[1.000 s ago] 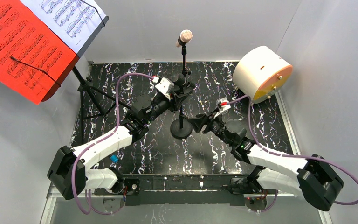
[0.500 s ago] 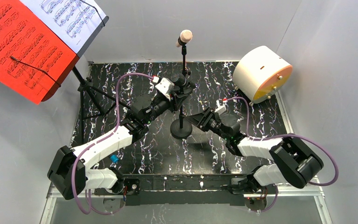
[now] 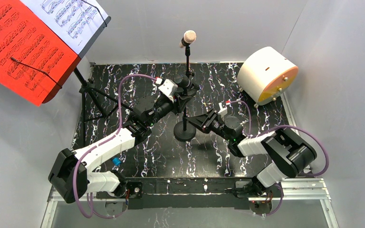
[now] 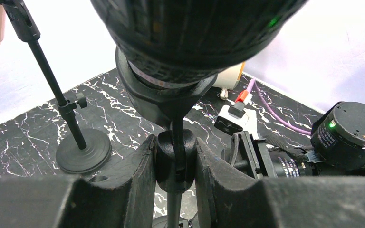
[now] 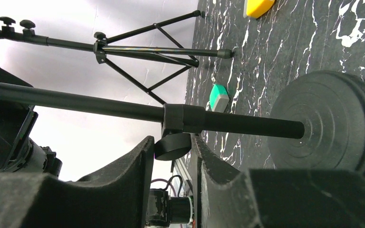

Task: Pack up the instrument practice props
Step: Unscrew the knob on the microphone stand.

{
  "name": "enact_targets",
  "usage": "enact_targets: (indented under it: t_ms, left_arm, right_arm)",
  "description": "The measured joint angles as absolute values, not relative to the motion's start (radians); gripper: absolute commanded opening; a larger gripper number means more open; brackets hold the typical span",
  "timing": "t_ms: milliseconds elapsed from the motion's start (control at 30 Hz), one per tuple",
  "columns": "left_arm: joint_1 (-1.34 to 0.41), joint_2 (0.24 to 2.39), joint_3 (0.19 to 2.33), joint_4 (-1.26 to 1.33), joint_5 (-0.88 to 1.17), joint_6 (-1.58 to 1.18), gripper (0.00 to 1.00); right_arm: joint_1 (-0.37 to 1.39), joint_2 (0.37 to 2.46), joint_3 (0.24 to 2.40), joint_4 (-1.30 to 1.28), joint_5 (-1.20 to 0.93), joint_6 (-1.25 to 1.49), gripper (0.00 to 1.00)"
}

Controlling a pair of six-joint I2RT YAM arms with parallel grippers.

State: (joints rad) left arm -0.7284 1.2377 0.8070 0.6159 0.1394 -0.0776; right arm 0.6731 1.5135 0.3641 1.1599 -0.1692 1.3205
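Note:
The black microphone (image 3: 182,81) sits on a black pole with a round base (image 3: 184,131) at the table's middle. My left gripper (image 3: 184,99) is shut on the pole's joint just under the microphone; the left wrist view shows the fingers (image 4: 140,166) pressing both sides of that joint (image 4: 175,161). My right gripper (image 3: 196,122) is low beside the pole, shut on a small round knob (image 5: 172,146) of the pole's clamp (image 5: 183,118). The beige-headed microphone (image 3: 189,36) stands on its own pole behind. The black tripod rack (image 3: 88,93) at far left carries a red sheet (image 3: 19,47) and a white sheet (image 3: 71,19).
A big white cylinder with an orange face (image 3: 266,76) lies at the far right corner. A small teal block (image 3: 117,161) lies near the left arm and also shows in the right wrist view (image 5: 217,97). A yellow piece (image 5: 259,7) lies on the marbled black tabletop (image 3: 266,118). Grey walls close in the table.
My right arm's elbow has swung in toward the middle and its wrist has rolled while the gripper stays at the pole's knob. The left arm and the pole have not moved.

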Motion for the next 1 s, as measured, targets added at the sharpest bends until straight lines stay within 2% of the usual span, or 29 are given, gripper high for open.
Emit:
enact_targets:
  t_ms: [133, 300, 433, 600, 800, 1000]
  left_arm:
    - [-0.728, 1.238, 0.807, 0.616, 0.139, -0.078, 0.00]
    - [-0.726, 1.237, 0.807, 0.616, 0.138, -0.078, 0.00]
    - [-0.723, 1.237, 0.807, 0.614, 0.138, -0.078, 0.00]
    - [-0.722, 1.235, 0.807, 0.612, 0.134, -0.078, 0.00]
    - [-0.724, 1.235, 0.808, 0.611, 0.139, -0.080, 0.00]
    - [-0.725, 1.235, 0.812, 0.602, 0.142, -0.086, 0.00]
  right_arm:
    - [0.667, 1.535, 0.364, 1.184, -0.190, 1.336, 0.19]
    - [0.657, 1.538, 0.376, 1.175, -0.225, 1.310, 0.02]
    - [0.649, 1.528, 0.395, 1.141, -0.258, 1.219, 0.01]
    - [0.646, 1.455, 0.453, 0.965, -0.296, 0.945, 0.01]
    - [0.686, 1.351, 0.511, 0.746, -0.271, 0.486, 0.01]
    - [0.806, 1.267, 0.530, 0.610, -0.130, -0.082, 0.01]
